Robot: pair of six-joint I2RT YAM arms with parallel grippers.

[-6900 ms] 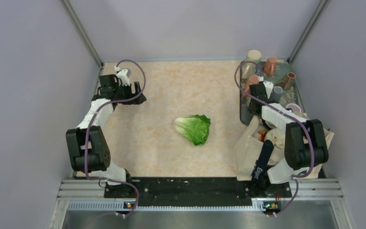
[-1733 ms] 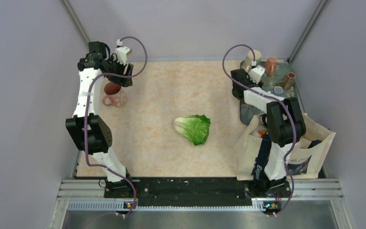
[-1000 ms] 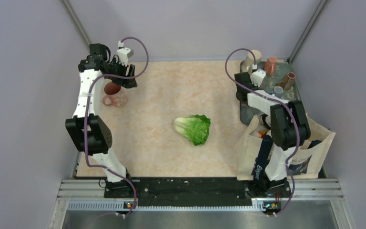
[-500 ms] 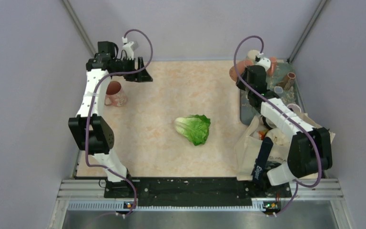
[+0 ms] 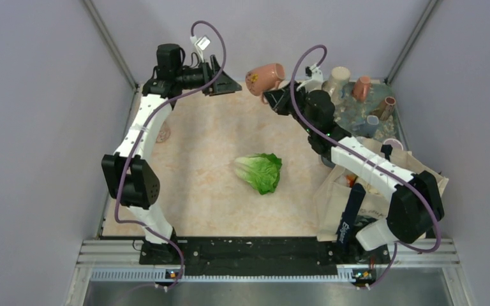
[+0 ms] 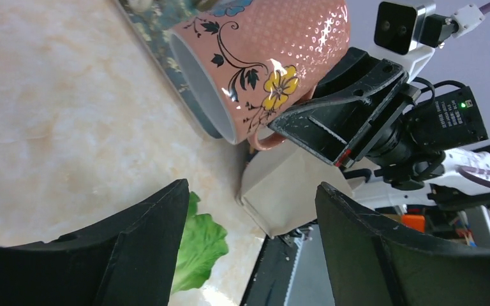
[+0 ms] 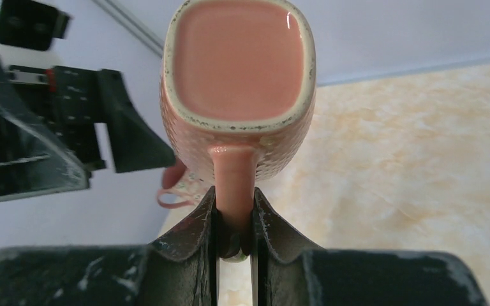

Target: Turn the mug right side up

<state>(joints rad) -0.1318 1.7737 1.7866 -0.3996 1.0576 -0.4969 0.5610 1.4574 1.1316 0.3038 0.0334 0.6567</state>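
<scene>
A pink mug [image 5: 265, 78] with a yellow flower print is held in the air on its side at the back centre. My right gripper [image 5: 275, 100] is shut on its handle [image 7: 233, 191]. In the right wrist view its square base [image 7: 239, 60] faces the camera. In the left wrist view its mouth [image 6: 201, 86] points down-left. My left gripper [image 5: 227, 83] is open and empty, raised just left of the mug, with jaws wide apart [image 6: 252, 191].
A second pink mug [image 5: 163, 134] stands on the table at the left, partly hidden by my left arm. A lettuce [image 5: 259, 172] lies mid-table. A tray [image 5: 352, 116] with several mugs is at the back right. A tote bag [image 5: 383, 197] stands front right.
My right arm lifted the pink mug off the tray and swung it left to the back centre. My left gripper left the mug at the left, rose and moved right toward the held mug.
</scene>
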